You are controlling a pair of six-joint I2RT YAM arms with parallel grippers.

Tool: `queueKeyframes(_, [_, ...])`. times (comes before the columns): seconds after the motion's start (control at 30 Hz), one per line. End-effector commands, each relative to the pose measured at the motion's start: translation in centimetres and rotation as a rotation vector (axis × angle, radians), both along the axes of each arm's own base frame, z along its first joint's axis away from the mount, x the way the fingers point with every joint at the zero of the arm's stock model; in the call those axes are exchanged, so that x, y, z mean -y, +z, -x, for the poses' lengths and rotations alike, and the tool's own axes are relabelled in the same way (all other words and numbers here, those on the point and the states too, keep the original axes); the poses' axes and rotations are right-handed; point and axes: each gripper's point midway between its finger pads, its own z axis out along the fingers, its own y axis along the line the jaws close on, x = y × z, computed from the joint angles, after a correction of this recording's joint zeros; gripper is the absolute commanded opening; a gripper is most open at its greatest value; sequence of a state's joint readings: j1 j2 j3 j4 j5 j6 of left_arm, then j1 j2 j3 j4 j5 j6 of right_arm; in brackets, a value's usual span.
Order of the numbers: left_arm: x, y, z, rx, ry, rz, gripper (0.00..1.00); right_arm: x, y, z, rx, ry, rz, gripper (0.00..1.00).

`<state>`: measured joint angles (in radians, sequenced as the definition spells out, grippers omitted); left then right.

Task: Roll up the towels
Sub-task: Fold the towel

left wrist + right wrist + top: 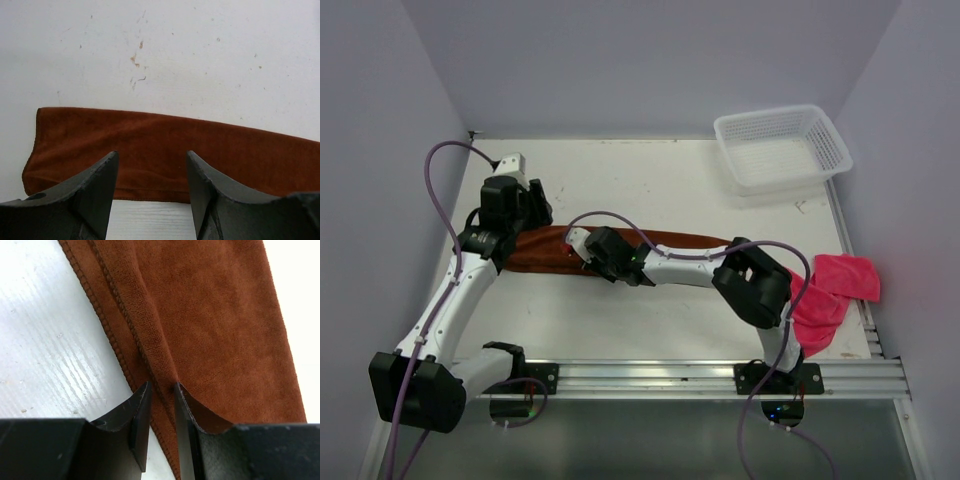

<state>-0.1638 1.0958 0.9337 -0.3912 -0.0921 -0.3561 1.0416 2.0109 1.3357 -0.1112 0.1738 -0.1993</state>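
Note:
The rust-brown towel (545, 250) lies flat as a long narrow strip across the middle of the table. My left gripper (520, 232) hovers over its left end, open, with the towel's near edge (150, 135) showing between the spread fingers (95, 185) and nothing held. Further along the strip, my right gripper (582, 248) sits at the near edge. Its jaws (162, 387) are partly open at the hemmed edge of the brown towel (215, 315). The bright pink towel (840, 280) lies crumpled at the right edge of the table, partly behind the right arm.
A white mesh basket (775, 112) stands at the back right corner. Grey walls close in the table on three sides. The metal rail (660, 372) holding both arm bases runs along the near edge.

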Motion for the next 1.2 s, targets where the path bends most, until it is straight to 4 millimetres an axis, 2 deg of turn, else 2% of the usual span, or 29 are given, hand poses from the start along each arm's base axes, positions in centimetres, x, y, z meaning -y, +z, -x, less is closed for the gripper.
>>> queueKeyframes(0.0, [0.1, 0.4, -0.1, 0.009, -0.01, 0.008, 0.6, -0.9, 0.9, -0.9, 0.035, -0.005, -0.012, 0.29])
queueKeyframes(0.53, [0.3, 0.2, -0.2, 0.003, -0.028, 0.025, 0.6, -0.6, -0.9, -1.4, 0.035, -0.032, 0.036, 0.29])
queueKeyframes(0.73, [0.4, 0.2, -0.2, 0.004, -0.035, 0.029, 0.6, -0.5, -1.3, -1.6, 0.038, -0.039, 0.05, 0.22])
queueKeyframes(0.87, [0.5, 0.2, -0.2, 0.004, -0.038, 0.031, 0.6, -0.4, -0.9, -1.6, 0.037, -0.042, 0.046, 0.17])
queueKeyframes(1.17, [0.5, 0.2, -0.2, 0.003, -0.043, 0.038, 0.6, -0.5, 1.0, -0.5, 0.004, -0.014, 0.005, 0.18])
